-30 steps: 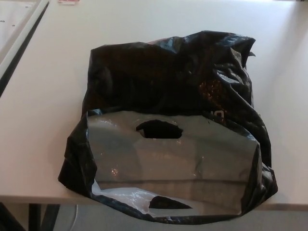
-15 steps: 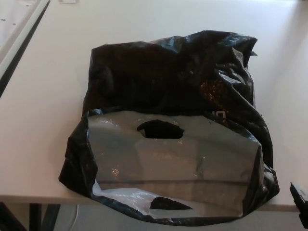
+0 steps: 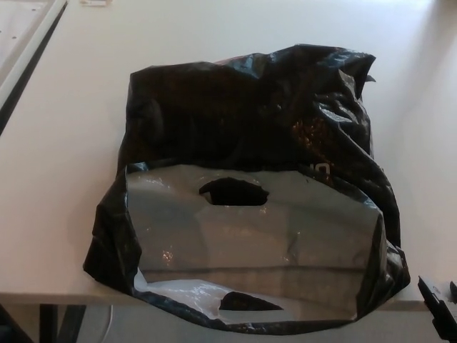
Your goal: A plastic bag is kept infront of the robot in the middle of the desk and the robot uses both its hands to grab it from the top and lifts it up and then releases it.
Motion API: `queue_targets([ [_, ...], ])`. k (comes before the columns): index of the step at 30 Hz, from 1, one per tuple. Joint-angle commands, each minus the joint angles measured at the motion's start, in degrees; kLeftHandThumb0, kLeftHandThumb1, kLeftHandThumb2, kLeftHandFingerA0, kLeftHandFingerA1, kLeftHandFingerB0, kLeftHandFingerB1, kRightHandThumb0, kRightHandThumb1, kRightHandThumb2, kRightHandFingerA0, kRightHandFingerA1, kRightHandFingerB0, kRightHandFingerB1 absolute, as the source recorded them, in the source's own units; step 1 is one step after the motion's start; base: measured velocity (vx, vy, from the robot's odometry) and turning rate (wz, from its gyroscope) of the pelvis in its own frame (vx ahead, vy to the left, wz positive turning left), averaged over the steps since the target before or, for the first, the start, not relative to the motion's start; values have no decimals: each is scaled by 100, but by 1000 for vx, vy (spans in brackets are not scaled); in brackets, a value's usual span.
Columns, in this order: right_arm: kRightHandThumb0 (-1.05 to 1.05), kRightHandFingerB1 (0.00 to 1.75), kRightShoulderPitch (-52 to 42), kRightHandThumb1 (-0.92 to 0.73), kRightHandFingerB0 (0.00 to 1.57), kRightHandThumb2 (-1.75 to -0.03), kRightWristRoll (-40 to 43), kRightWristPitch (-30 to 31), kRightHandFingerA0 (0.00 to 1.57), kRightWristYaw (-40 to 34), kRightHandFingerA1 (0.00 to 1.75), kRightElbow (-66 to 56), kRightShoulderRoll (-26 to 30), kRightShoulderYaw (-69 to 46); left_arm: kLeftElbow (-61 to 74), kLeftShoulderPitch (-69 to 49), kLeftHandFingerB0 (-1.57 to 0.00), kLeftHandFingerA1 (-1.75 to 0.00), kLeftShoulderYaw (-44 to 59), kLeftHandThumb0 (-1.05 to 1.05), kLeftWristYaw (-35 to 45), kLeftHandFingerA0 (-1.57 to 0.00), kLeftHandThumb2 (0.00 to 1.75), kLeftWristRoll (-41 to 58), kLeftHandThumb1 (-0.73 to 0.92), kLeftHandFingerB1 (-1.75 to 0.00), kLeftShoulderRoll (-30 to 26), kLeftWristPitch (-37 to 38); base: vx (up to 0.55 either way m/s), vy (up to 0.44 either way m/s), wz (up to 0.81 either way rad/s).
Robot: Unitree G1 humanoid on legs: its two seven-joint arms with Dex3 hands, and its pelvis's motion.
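Note:
A crumpled black plastic bag (image 3: 250, 128) lies in the middle of the white desk (image 3: 64, 179), reaching over the near edge. Its mouth faces me, showing a grey inner flap (image 3: 250, 239) with an oval handle hole (image 3: 234, 192) and a second handle cut-out (image 3: 248, 303) at the front. A small black part of my right hand (image 3: 440, 309) shows at the bottom right corner, apart from the bag; too little shows to tell how it stands. My left hand is out of the picture.
The desk's near edge (image 3: 43, 293) runs along the bottom, with a table leg (image 3: 46, 325) below it. A dark gap and another white surface (image 3: 21, 28) lie at the far left.
My right hand has come into the bottom right corner and gone down. The picture has shifted slightly; the bag lies as before.

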State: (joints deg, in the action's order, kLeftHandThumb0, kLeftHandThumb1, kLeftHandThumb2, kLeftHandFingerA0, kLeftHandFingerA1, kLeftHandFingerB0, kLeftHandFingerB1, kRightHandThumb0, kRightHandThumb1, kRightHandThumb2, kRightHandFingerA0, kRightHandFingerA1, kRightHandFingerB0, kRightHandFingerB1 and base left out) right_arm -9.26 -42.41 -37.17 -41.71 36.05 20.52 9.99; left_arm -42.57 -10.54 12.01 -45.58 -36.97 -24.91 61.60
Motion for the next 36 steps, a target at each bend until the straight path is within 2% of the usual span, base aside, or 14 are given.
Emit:
queue_targets([
  [1,-60,14,82,-38,0,-76,140,57,1,84,28,77,142,31,43,-115,-28,-33,-80,-28,217,-28,58,394,47,-33,-177,324,0,0,0],
  [10,-63,13,-6,-41,0,-78,186,50,1,95,28,-198,255,3,503,-767,-27,-33,160,-25,893,-28,58,1233,45,-33,-673,645,0,0,0],
  [12,-55,8,-35,-49,0,-64,183,64,8,28,27,-369,302,-58,500,-710,-28,-33,189,-24,948,-29,57,1306,46,-32,-696,701,0,0,0],
  [15,-60,14,-74,-38,0,-76,191,86,2,4,31,-511,317,-98,560,-682,-27,-33,190,-25,1107,-29,57,1419,46,-32,-671,651,0,0,0],
  [16,-56,12,-107,-51,0,-56,132,211,9,59,27,-752,392,-154,786,-697,-27,-34,120,-30,1305,-29,59,1563,45,-33,-592,403,0,0,0],
  [17,-57,14,-90,-37,0,-75,112,251,1,89,33,-875,442,-191,909,-616,-26,-33,23,-29,1391,-27,58,1544,45,-32,-522,417,0,0,0],
  [21,-57,16,-143,-37,1,-75,199,430,2,399,33,-1304,537,-304,1130,-438,-26,-33,-134,-30,1524,-26,59,1350,46,-32,-373,374,0,0,0],
  [22,-52,18,-95,-51,1,-56,218,415,11,441,28,-1347,562,-317,1196,-369,-12,-51,-216,-17,1594,-12,88,1310,35,-50,-328,336,0,0,0],
  [25,-53,19,-8,-50,1,-55,182,549,12,581,28,-1561,569,-307,1281,-187,-12,-51,-423,-17,1792,-13,87,1296,33,-51,-249,320,0,0,0],
  [26,-54,21,24,-35,0,-75,176,560,4,623,41,-1602,579,-301,1283,-132,-12,-51,-472,-17,1826,-12,87,1278,33,-51,-231,308,0,0,0],
  [30,-53,20,266,-49,0,-55,173,622,17,915,31,-1749,632,-245,1360,138,-11,-51,-751,-18,2114,-11,87,1315,33,-50,-99,123,0,0,0],
  [31,-56,17,320,-40,3,-71,179,590,11,953,41,-1753,646,-229,1340,205,-11,-51,-805,-17,2152,-11,86,1321,33,-50,-76,133,0,0,0],
  [35,-59,19,577,-41,3,-72,153,545,12,1118,41,-1848,663,-143,1345,399,-10,-51,-986,-19,2301,-11,87,1282,33,-50,49,13,0,0,0],
  [36,-56,23,658,-51,0,-55,103,550,18,1125,32,-1868,672,-113,1379,437,-11,-51,-1016,-18,2323,-11,86,1266,32,-51,104,-51,0,0,0],
])
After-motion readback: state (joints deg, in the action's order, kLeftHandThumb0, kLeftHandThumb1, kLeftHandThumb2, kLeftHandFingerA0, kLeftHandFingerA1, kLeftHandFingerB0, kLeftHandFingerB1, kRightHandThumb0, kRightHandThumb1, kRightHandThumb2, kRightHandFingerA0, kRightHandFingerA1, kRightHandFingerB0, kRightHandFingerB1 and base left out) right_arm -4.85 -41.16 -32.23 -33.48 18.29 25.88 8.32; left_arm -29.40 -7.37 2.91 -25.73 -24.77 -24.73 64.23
